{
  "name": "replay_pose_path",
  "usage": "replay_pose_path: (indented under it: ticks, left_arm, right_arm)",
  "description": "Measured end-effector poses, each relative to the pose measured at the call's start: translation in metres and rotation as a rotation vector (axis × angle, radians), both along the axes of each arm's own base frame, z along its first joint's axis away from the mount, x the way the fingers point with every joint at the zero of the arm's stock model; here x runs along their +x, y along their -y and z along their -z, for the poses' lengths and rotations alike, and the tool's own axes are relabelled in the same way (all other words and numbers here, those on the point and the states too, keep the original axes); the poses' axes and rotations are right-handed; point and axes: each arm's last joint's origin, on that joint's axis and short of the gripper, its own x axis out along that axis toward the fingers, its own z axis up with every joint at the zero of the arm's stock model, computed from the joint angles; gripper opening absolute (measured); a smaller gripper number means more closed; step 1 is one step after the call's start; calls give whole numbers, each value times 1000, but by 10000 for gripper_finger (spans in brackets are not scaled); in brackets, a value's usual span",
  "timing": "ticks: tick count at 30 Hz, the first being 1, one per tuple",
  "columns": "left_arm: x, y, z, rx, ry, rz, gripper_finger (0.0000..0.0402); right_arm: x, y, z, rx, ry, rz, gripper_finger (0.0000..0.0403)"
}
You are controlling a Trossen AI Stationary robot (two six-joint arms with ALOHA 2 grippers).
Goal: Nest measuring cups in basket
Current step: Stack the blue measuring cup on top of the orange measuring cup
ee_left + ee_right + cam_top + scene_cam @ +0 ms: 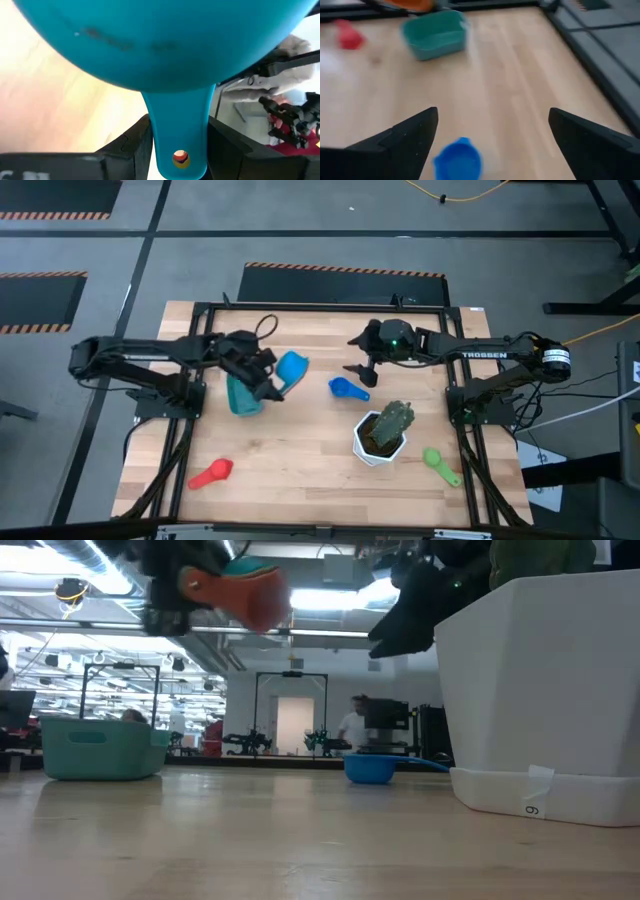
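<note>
High view gives me the left gripper [268,385] over the right side of the teal basket [243,397], pinching the handle of a large light-blue measuring cup [291,367] whose bowl sticks out past the fingertips, away from the basket. From the left wrist camera I see that cup [165,45] filling the frame, its handle clamped between the two dark fingers [131,145] — an orange-and-yellow dot shows through the hole at the handle's end. At table height the held load hangs well above the wood, and I see an orange cup [240,592] nested under the teal one there; the basket [100,748] sits on the table below and to the side of it. The right gripper [358,372] hovers with its fingers spread wide, just above and behind a small dark-blue measuring cup [346,388] lying on the table; in its wrist camera that cup [458,158] lies between the two open fingers [400,142], nearer one of them, untouched. Farther from either gripper, a red cup [211,473] and a green cup [438,462] lie near the table's front edge, either side of a white pot [378,438] holding a plant.
</note>
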Motion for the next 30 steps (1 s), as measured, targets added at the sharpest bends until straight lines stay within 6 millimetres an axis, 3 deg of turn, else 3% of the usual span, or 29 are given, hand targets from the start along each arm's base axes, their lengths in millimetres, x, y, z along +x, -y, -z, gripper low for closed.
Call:
replay_pose_path:
  ticks: [5,16,30]
  left_arm:
    - [-9,14,23,-107,-45,-38,147]
    - [-10,29,86,-348,206,-217,147]
    - [5,47,91,-417,347,-218,147]
  right_arm:
    - [4,-7,-3,55,55,-133,383]
    - [31,-44,-1,-136,208,-364,383]
    - [61,-47,20,-176,349,-375,383]
